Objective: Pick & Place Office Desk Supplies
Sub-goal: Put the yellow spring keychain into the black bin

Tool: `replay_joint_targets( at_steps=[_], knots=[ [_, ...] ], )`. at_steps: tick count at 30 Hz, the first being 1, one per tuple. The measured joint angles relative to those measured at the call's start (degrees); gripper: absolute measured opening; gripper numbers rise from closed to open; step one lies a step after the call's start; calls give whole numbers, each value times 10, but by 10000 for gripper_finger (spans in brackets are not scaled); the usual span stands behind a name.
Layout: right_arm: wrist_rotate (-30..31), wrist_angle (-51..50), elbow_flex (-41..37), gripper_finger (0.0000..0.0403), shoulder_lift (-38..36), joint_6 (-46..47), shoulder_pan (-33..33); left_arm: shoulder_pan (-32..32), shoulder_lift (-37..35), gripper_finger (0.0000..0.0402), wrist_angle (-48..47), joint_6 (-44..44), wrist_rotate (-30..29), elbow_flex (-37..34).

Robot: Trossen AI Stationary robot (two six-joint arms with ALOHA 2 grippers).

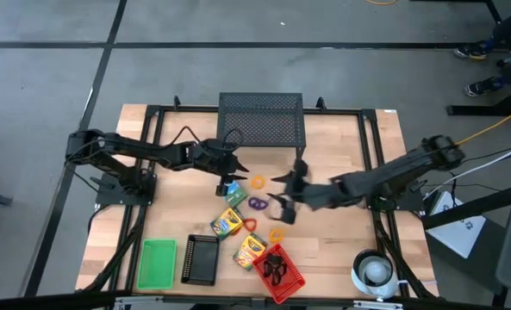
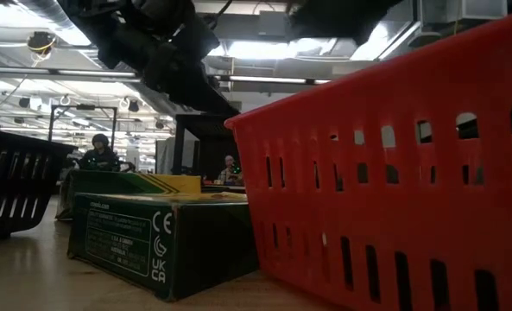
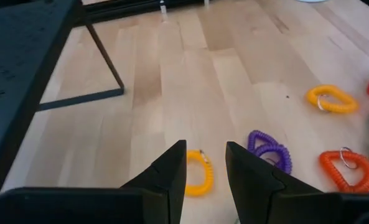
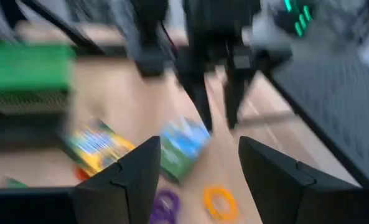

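My table (image 1: 341,250) is pale wood planks in a black frame, standing on a grey floor; the low view looks across it into a lit room with ceiling ducts, where two people sit far back. At the left front lie a green tray (image 1: 158,263) and a black tray (image 1: 202,259), and a black mesh stand (image 1: 261,119) sits at the far edge.

My left gripper (image 1: 235,169) hangs well above the table, by the green box (image 1: 234,193) near the table's middle, its fingers (image 3: 172,174) a little apart with nothing between them. Through that gap a yellow ring (image 3: 198,174) shows, half hidden. The purple ring (image 1: 257,204) and orange ring (image 1: 249,225) lie flat just beside it.

Two crayon boxes (image 1: 227,223) lie slantwise, long axes running diagonally from front left to back right, near the red basket (image 1: 281,274) (its dark contents I cannot make out). In the low view the basket wall cuts off everything behind it.

My right gripper (image 1: 287,195) hovers right of the rings, fingers spread and empty; its wrist view is blurred.
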Motion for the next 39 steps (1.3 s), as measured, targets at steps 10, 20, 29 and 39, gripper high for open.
replay_joint_targets(
  at_steps=[10,20,29,39],
  knots=[
    [-130,455,-253,219,-152,-174,12,-28,88,111,43,-40,-24,19],
    [-128,543,-317,219,-155,-163,12,-30,170,111,-59,10,-51,99],
    [-134,543,-317,219,-155,-158,12,-15,238,111,-60,25,-49,124],
    [-134,541,-317,219,-155,-145,12,7,267,111,-55,22,6,129]
  ],
)
